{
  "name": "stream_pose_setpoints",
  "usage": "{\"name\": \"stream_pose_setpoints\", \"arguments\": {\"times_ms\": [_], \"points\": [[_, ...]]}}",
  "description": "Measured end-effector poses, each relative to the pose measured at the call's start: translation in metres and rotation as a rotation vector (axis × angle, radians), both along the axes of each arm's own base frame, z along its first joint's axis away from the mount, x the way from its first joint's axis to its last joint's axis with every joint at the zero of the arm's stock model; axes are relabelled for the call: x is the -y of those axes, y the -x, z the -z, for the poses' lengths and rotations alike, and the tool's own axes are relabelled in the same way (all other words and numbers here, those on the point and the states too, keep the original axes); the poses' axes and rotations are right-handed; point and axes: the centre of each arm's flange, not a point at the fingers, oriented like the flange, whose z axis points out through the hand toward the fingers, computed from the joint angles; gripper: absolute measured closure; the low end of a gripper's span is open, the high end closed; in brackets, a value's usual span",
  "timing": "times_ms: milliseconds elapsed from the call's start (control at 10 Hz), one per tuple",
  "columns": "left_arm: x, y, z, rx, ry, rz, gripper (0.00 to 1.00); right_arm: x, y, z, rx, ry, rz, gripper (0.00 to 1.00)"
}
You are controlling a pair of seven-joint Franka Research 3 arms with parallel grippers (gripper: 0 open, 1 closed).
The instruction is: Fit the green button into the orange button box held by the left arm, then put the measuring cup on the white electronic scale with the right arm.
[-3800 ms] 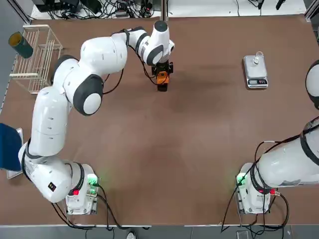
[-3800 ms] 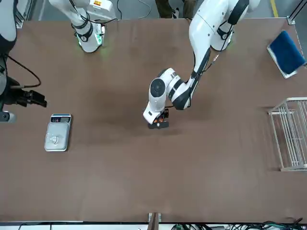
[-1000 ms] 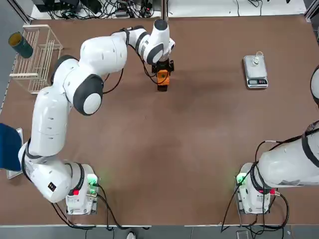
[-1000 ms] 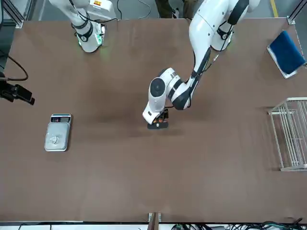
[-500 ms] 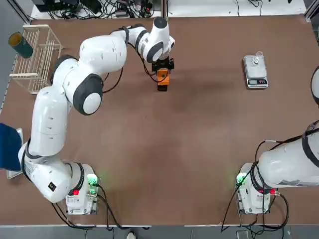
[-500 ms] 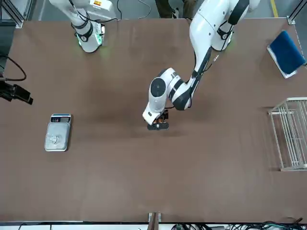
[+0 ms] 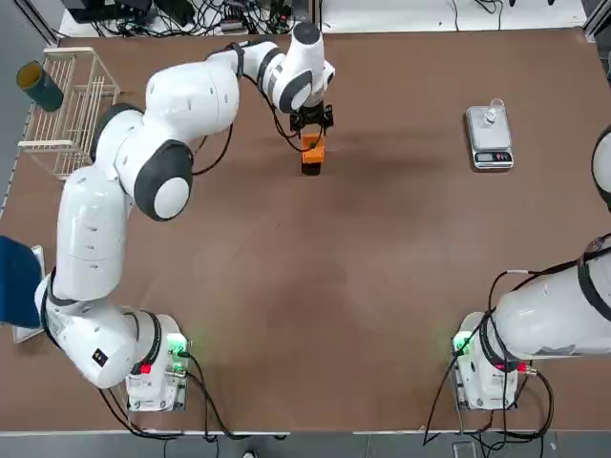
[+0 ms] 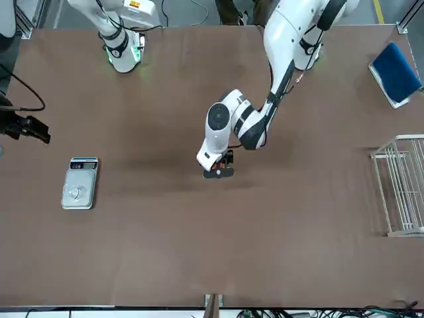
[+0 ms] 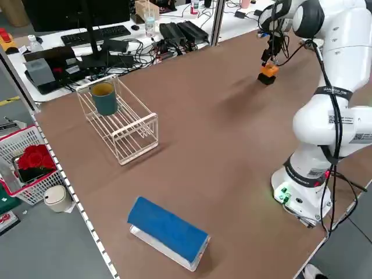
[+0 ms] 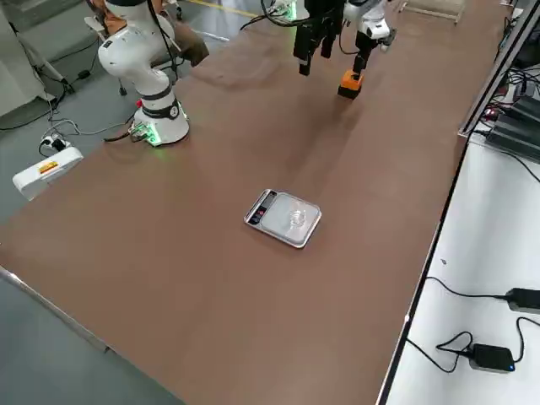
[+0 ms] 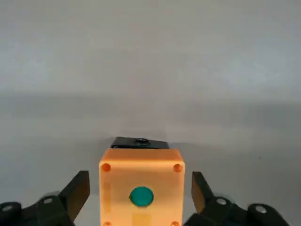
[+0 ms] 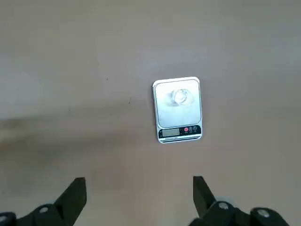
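Left gripper (image 7: 311,118) spread, orange button box (image 7: 311,153) still carried by left arm above the table, green button (image 11: 141,196) seated. Measuring cup (image 7: 493,112) sits on white electronic scale (image 7: 489,137). Right gripper (image 8: 30,129) spread, empty.

Robotics lab, brown worktable (image 7: 315,286) with two white arms bolted on lit bases (image 7: 158,372), far bench crowded with keyboard (image 9: 96,35), monitor, power strips and tangled cables (image 9: 174,35), camera post, red basket (image 9: 26,168) on grey floor.
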Motion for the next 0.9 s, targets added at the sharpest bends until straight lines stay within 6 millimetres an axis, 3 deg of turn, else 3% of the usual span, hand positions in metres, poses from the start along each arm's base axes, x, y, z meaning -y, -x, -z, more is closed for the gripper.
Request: {"name": "stream_pose_setpoints", "arguments": {"times_ms": [100,400,700,900], "points": [[-0.001,0.000,-0.005,-0.002,-0.004,-0.001,0.11,0.001,0.000,0.000,0.001,0.000,0.001,0.00],[0.007,0.009,-0.014,-0.005,0.000,-0.044,0.58,0.001,-0.002,-0.002,0.022,0.000,0.001,0.00],[0.007,0.015,-0.007,-0.016,-0.010,-0.049,0.99,0.001,-0.003,-0.002,0.029,0.000,0.000,0.00],[0.006,0.017,-0.003,-0.020,-0.016,-0.046,0.99,0.003,-0.003,-0.002,0.029,0.000,0.003,0.00]]}}
